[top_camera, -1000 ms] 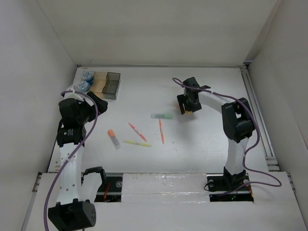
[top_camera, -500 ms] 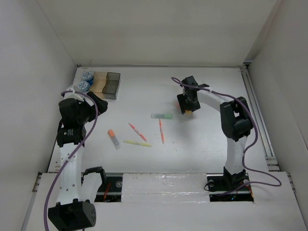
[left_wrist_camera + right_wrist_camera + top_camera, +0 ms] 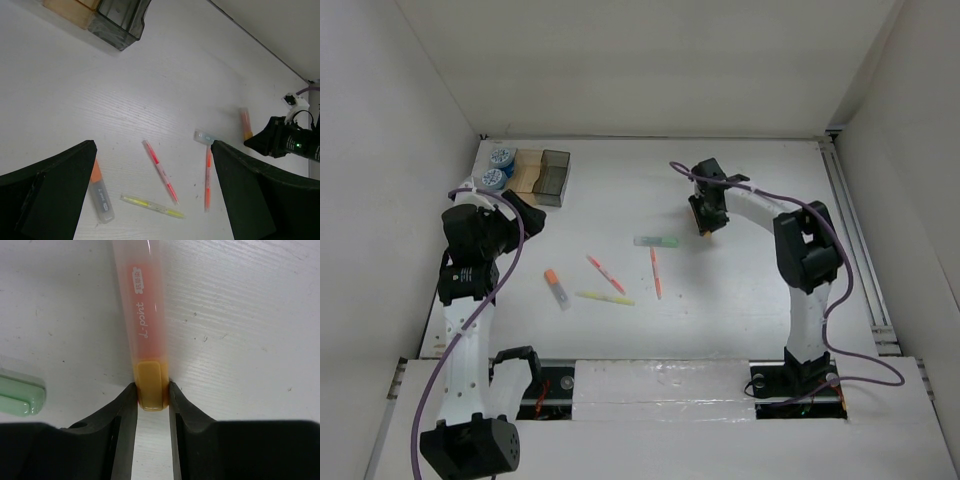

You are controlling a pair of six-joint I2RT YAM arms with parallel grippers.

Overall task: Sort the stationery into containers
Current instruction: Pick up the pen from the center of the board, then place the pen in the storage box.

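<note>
On my right wrist feed the right gripper [image 3: 150, 394] is clamped tight on the amber end cap of the orange marker [image 3: 144, 310], with one matte black finger [image 3: 122, 412] against each side of the cap. The marker's glossy, translucent barrel carries small printed lettering and lies along the white, finely grained table [image 3: 240, 315]. The rounded pale tip of the green highlighter [image 3: 20, 397] sits just beside it, cut off by the frame edge. From overhead I can barely make the marker out, since the gripper covers nearly all of it. That view does place the grasp just right of the green highlighter. It also shows the containers [image 3: 535, 175] well apart from the highlighter, in the far left corner. They are boxy plastic bins in a row, one clear, one amber and one smoky grey, and two blue-and-white rolls [image 3: 502, 156] sit in the clear one. The left wrist feed crops that row to a grey bin and a corner of amber. It gives me the loose items nearer the arms than the green highlighter more sharply: a slim red pen [image 3: 161, 171], an orange pen [image 3: 207, 177], a thin yellow pen [image 3: 152, 206] and a stubby grey marker with an orange cap [image 3: 99, 192]. The left gripper [image 3: 527, 213] stands spread wide and holds nothing.
</note>
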